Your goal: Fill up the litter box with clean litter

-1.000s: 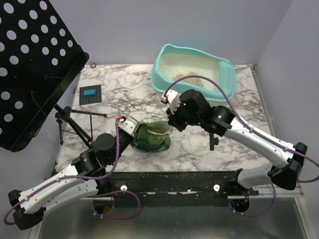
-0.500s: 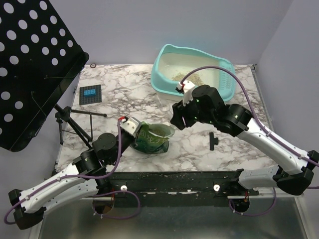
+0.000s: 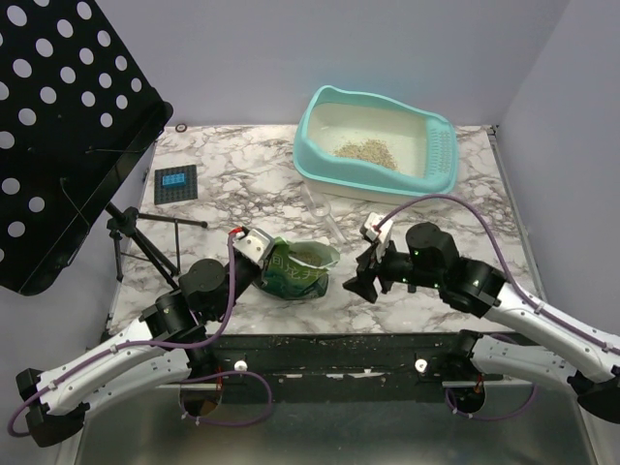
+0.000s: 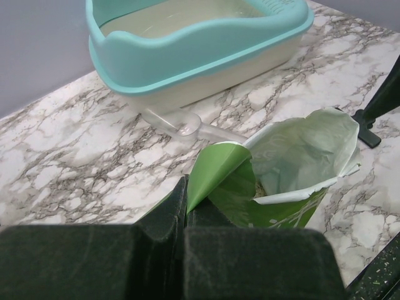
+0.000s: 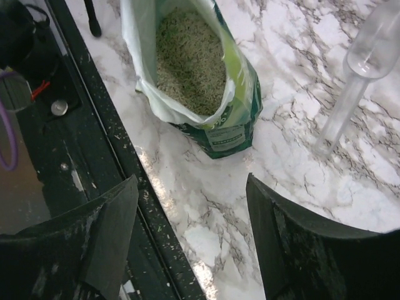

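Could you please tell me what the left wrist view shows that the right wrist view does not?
Only the left wrist view: the large turquoise plastic litter box, and the left gripper shut on the edge of the crinkly green bag. Only the right wrist view: the beige-tan litter granules inside that bag, and the open right gripper. Both: the bag, the clear plastic scoop and the marble table.

No text can be read with certainty. The green bag (image 5: 234,106) has a dark printed label low on its front, but the letters are too small and blurred. At ten o'clock on the worktop (image 3: 242,165), the small black studded plate has blue bricks on it.
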`<action>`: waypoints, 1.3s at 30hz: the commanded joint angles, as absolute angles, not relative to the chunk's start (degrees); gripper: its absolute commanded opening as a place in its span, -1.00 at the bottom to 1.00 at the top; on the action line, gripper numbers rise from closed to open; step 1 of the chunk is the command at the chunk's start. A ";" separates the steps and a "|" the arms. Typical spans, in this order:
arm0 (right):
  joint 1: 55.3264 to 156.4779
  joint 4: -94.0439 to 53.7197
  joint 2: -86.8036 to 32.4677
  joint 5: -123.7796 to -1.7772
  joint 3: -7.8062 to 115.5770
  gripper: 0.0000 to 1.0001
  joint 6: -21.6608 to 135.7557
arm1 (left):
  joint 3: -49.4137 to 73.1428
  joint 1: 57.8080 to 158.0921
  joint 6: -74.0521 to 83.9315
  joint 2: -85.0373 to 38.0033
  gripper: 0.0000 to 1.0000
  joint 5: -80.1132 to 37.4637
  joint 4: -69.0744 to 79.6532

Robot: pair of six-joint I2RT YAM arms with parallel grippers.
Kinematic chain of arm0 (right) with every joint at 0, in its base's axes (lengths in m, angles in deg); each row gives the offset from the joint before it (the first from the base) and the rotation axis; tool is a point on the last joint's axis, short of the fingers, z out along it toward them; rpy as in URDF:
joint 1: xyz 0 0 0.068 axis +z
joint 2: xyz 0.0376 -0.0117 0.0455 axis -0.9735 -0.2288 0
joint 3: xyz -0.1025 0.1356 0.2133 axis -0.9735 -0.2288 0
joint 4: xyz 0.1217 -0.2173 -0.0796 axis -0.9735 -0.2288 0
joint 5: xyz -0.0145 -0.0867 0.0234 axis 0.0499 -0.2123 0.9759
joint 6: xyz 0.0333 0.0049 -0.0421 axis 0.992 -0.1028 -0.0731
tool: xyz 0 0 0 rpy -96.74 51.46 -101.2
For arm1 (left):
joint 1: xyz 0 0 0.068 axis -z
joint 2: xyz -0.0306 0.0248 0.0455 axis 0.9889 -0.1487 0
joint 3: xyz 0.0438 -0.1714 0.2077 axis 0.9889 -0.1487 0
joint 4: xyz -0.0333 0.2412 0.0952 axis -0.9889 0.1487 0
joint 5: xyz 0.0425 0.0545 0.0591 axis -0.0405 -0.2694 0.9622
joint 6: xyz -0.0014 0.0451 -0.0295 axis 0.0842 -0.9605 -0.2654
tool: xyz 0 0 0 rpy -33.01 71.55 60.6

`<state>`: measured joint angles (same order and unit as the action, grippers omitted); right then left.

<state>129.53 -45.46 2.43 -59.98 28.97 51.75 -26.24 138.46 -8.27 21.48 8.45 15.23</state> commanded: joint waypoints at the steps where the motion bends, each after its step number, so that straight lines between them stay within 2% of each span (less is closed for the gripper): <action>1: 129.33 -29.27 4.25 -53.29 19.41 0.57 45.14 | -24.88 138.14 -7.61 22.97 -1.00 9.35 13.46; 7: 129.33 -9.05 4.43 -52.31 10.16 0.62 42.94 | -24.88 138.14 -7.61 22.89 -1.00 9.09 13.81; 22: 129.33 26.19 -6.46 -47.13 1.81 0.62 43.46 | -25.06 138.14 -7.78 23.68 -1.00 8.29 14.16; 32: 129.33 37.29 -13.49 -46.69 1.81 0.57 45.13 | -25.24 138.14 -8.31 23.41 -1.00 7.94 14.25; 39: 129.25 39.84 -16.75 -46.69 1.98 0.57 45.22 | -25.41 138.14 -8.22 23.41 -1.00 8.03 14.42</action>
<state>129.53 34.21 -15.19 -48.09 2.28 44.91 -26.24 138.46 -8.31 22.55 7.47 16.52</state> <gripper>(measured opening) 0.788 0.010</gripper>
